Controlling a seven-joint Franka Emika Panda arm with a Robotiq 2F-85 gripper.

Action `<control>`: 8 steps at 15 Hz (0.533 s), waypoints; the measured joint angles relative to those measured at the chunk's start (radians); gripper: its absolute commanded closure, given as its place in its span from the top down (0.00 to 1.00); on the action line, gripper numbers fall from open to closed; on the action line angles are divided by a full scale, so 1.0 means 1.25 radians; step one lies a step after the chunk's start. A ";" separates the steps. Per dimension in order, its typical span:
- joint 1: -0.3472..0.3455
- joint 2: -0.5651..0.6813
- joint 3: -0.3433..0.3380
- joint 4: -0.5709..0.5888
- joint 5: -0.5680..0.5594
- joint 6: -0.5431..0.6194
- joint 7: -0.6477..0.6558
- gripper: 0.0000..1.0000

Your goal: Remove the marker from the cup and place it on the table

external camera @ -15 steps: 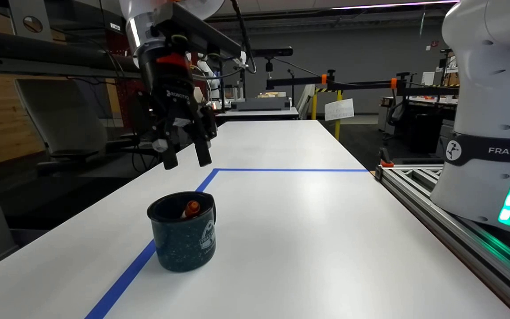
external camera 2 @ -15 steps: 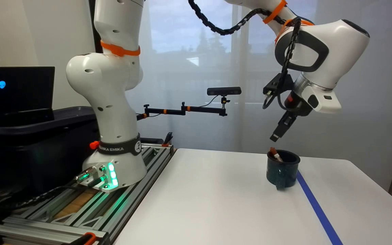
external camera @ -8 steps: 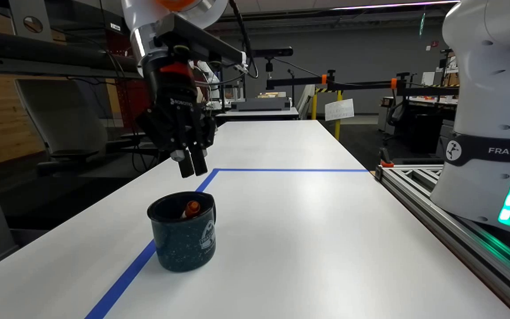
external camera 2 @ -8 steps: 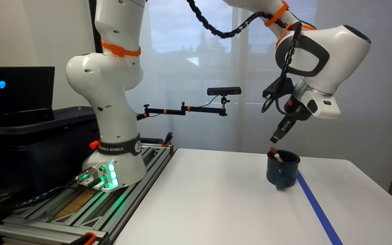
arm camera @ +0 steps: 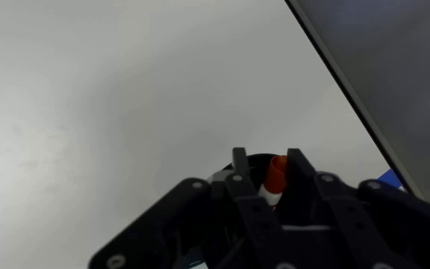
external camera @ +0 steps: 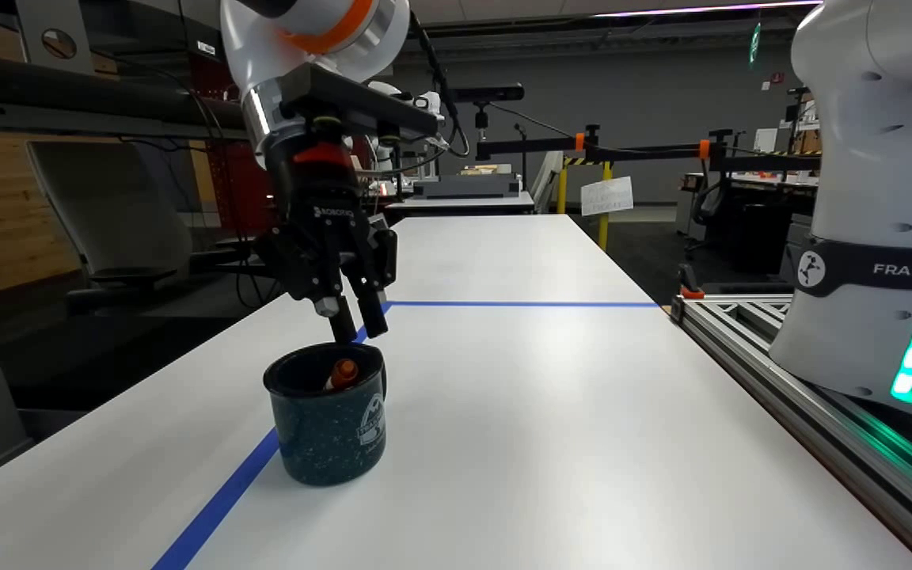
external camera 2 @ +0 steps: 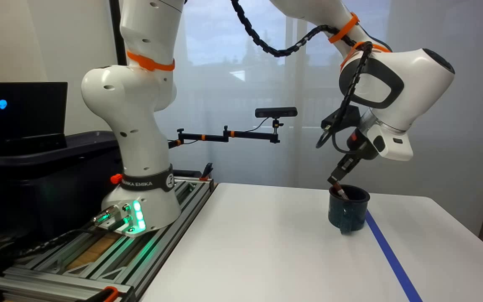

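The dark teal-blue cup stands upright on the white table, against the blue tape line; it also shows in an exterior view. The marker leans inside the cup, its orange end near the rim, a white part below. It also shows in the wrist view. My gripper is partly open, tilted, its fingertips just above the cup rim. In the wrist view the marker's end appears between the fingers, nearer the right one. In an exterior view the gripper is at the marker's top end. The marker's lower part is hidden.
The blue tape line runs along the table near the cup. The table edge passes close by in the wrist view. The robot base stands on a metal frame across the table. A camera on a boom stands behind.
My gripper has come down to the cup rim. Its fingers drew from wide apart to close together, then parted somewhat again. The cup and marker have not moved.
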 measured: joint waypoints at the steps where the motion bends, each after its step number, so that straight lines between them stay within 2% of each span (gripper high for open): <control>1: -0.002 0.005 -0.001 0.000 0.009 0.000 0.006 0.38; 4: -0.013 0.016 -0.003 0.004 0.039 0.000 0.019 0.37; 5: -0.018 0.019 -0.004 0.007 0.049 0.000 0.022 0.33; 8: -0.030 0.028 -0.006 0.019 0.077 0.000 0.028 0.33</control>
